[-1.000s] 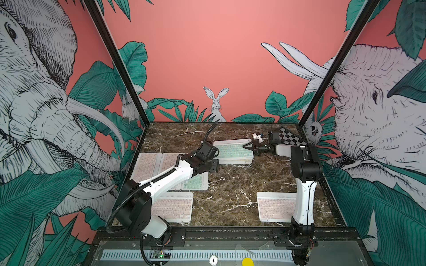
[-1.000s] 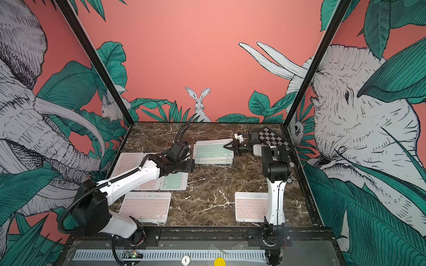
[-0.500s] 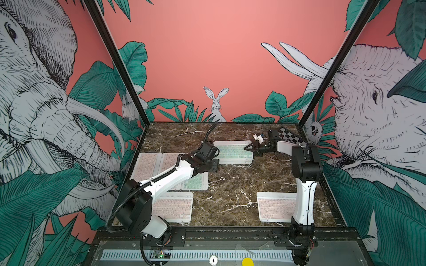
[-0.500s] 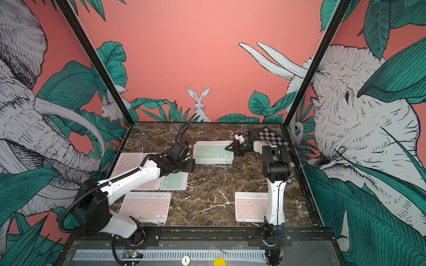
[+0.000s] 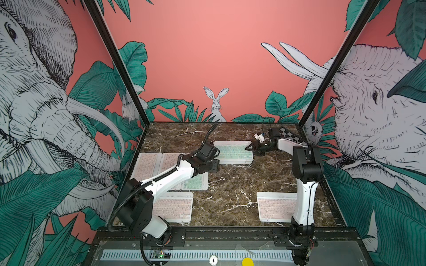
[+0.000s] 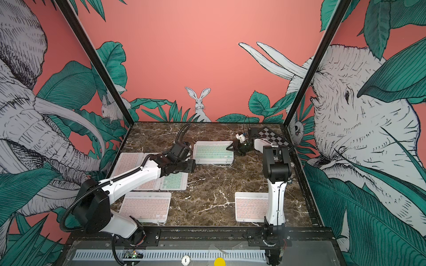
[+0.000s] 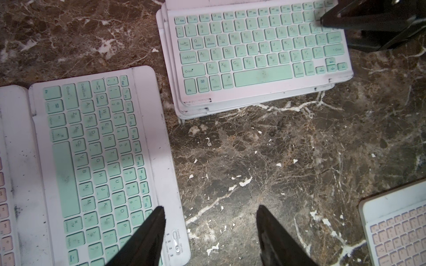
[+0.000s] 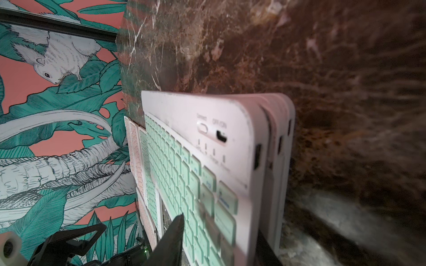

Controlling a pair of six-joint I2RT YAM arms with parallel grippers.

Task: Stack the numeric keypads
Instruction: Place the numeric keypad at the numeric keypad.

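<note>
In both top views the stack [image 5: 232, 152] [image 6: 213, 152] of keypads sits at the back of the marble worktop [image 5: 242, 179]. Its long side runs left to right, and the right end effector [image 5: 248, 147] is at its right short end. The left end effector [image 5: 214, 167] hangs over the loose mint keypad [image 5: 196, 184]. That keypad lies just in front of the stack with its long side running front to back (so I think it needs a quarter turn to match the stack). The left arm is by far the nearer one to it. Pink keypads [image 5: 173, 206] lie flat farther out, and a checkered board [image 5: 288, 137] is in the back corner. In the left wrist view the left end effector [image 7: 210, 207] is spread wide and holds nothing. One black finger [image 7: 147, 237] is over the keypad's plain white strip by the switches, and the other is over bare stone. The loose mint keypad [image 7: 96, 149] is thin and flat, with round corners and smooth, smudged keys. The stack [image 7: 260, 50] shows three white edges, a little out of line. In the right wrist view the right end effector [image 8: 220, 224] has one finger on each side of the end of the stack [image 8: 207, 129]. The picture is blurry there, so I cannot tell if it squeezes or only sits around it.
</note>
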